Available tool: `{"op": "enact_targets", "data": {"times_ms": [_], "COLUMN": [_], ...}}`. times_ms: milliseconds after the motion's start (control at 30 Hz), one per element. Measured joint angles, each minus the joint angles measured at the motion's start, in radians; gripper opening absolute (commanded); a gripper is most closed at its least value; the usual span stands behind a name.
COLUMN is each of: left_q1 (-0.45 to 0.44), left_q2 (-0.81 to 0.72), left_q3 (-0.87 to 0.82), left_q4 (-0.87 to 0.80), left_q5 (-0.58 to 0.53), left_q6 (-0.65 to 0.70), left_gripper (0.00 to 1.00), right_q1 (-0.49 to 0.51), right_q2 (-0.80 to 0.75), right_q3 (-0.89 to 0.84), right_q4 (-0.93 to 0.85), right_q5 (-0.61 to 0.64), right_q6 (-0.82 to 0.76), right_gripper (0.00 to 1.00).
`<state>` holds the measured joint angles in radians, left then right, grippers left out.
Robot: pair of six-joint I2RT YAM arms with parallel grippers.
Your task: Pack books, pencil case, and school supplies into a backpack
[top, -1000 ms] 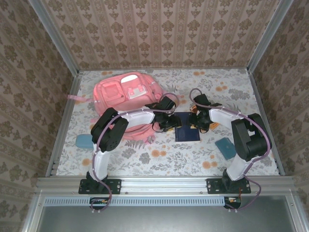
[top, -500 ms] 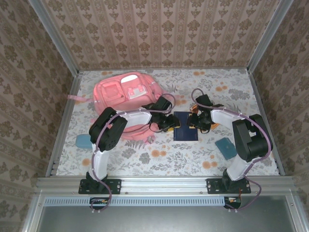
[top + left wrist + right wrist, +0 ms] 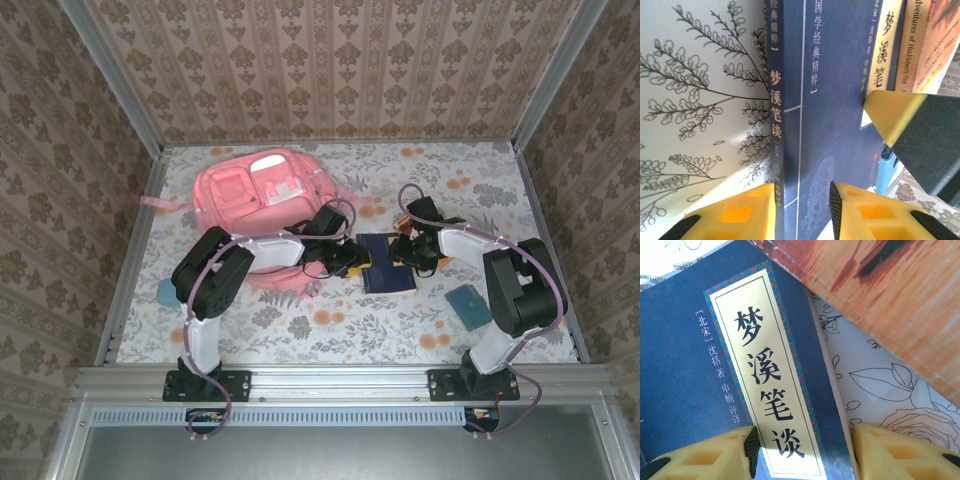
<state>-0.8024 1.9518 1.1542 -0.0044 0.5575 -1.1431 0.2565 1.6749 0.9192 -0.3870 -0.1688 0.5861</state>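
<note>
While both arms lean in, the book: the dark blue book lies flat on the surface [image 3: 330,330], just right of the backpack [image 3: 262,195] and not inside it yet.
Orange booklet: the orange booklet [image 3: 900,295] sits at a corner of the blue book, on the side away from the backpack. I cannot tell if it lies on the book or just touches it.
How the book will feel: thin, flat and fairly stiff, and I think light. The covers look smooth, so they may slip.
Where to take hold: at the spine or a long edge, one finger under and one on top.
Left end effector: the left end effector [image 3: 800,215] has a finger on each side of the blue spine. I cannot tell if it is squeezing.
Right end effector: the right end effector [image 3: 802,455] has its fingers apart, one over the cover and one just past the book's edge. Nothing is squeezed.
Arm pose: the left arm [image 3: 265,245] bends across the near side of the backpack. The right arm [image 3: 480,245] reaches in from the far right of it.
Other supplies: the teal square [image 3: 467,305] lies well right of the backpack, and a small teal thing [image 3: 167,292] lies near its left side.
</note>
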Motion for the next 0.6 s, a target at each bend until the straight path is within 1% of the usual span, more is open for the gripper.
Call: {"op": "enact_targets", "data": {"times_ms": [100,367,600], "left_q1": [0.000,0.000,0.004], "left_q2": [-0.017,-0.048,-0.048], "left_q3": [-0.007,-0.030,-0.016], "left_q4": [0.032,0.205,0.186], "left_q5": [0.018,0.057,0.048], "left_q6": [-0.017,-0.058,-0.053], "left_gripper": [0.32,0.33,0.39], "right_q1": [-0.002,-0.009,-0.010], "right_q2": [-0.001,-0.007,-0.006], "right_q3": [-0.006,-0.024,-0.031], "right_q4": [0.008,0.041,0.060], "right_q5": [-0.002,-0.042,-0.095], "right_q6": [0.000,0.006,0.019], "right_gripper": [0.51,0.51,0.50]}}
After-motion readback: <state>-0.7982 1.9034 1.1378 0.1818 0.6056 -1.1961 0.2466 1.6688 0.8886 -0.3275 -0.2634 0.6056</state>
